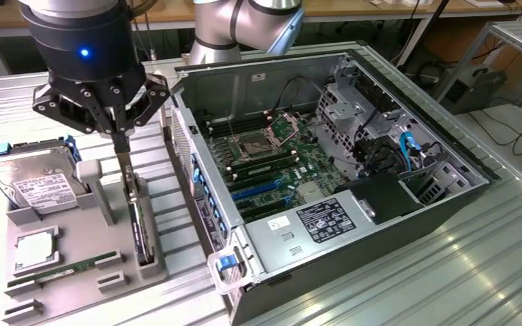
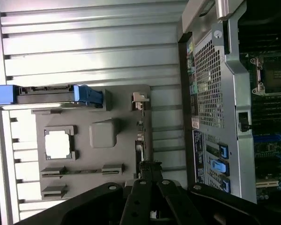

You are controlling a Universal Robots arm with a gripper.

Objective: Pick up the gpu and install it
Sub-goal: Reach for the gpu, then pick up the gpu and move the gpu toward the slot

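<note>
- My hand (image 1: 120, 151) hangs straight over the gpu (image 1: 138, 227), a thin, dark rectangular card with a silver metal bracket at one end. The card is directly below my fingertips, not off to either side.
- The fingers are pressed close together. As far as I can judge they are still just above the card's upper edge, not yet gripping it.
- The gpu stands on its long edge in a slot of the grey moulded tray (image 1: 79, 272). Its long axis runs along the tray, roughly parallel to the near wall of the open black computer case (image 1: 242, 68).
- From the wrist view, my hand (image 2: 150, 168) faces the card edge-on, so the gpu (image 2: 142, 149) shows as a narrow dark strip running away from my fingertips.
- The case lies beside my hand on the side away from the silver, white-labelled hard drive (image 1: 35, 187). That drive sits in its own tray holder, apart from my hand.
- The card looks seated in its slot, not yet lifted clear, and the tray rests on the ribbed metal surface (image 1: 478, 272).
</note>
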